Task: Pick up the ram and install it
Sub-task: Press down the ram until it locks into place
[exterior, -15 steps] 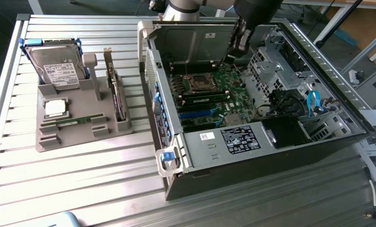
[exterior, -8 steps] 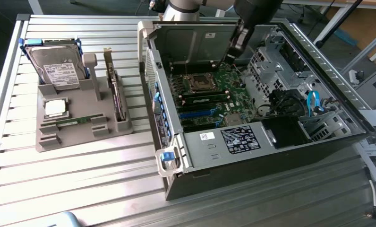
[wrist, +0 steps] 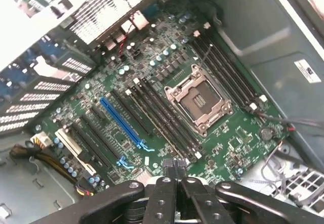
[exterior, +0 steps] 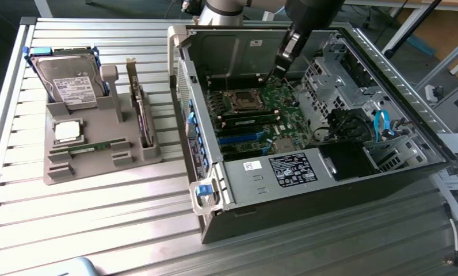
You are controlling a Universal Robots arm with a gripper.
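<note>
Gripper (wrist: 174,169) | black fingers pressed together, holding nothing, over motherboard | thin green ram stick (exterior: 91,147) lies flat in grey tray (exterior: 98,167), well apart toward exterior view's left.

surface: slatted metal table (exterior: 98,230) | on it: grey holder tray (exterior: 83,167), open computer case (exterior: 313,190)

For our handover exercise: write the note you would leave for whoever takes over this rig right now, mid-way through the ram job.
Pincer: shut, nothing seen between its tips, inside the open computer case, over the motherboard.
Ram: lying flat in the grey holder on the table, to the exterior view's left of the case.
Done: nothing that shows; ram not picked up.
Left: pick up the ram and seat it in a memory slot beside the CPU socket.
</note>
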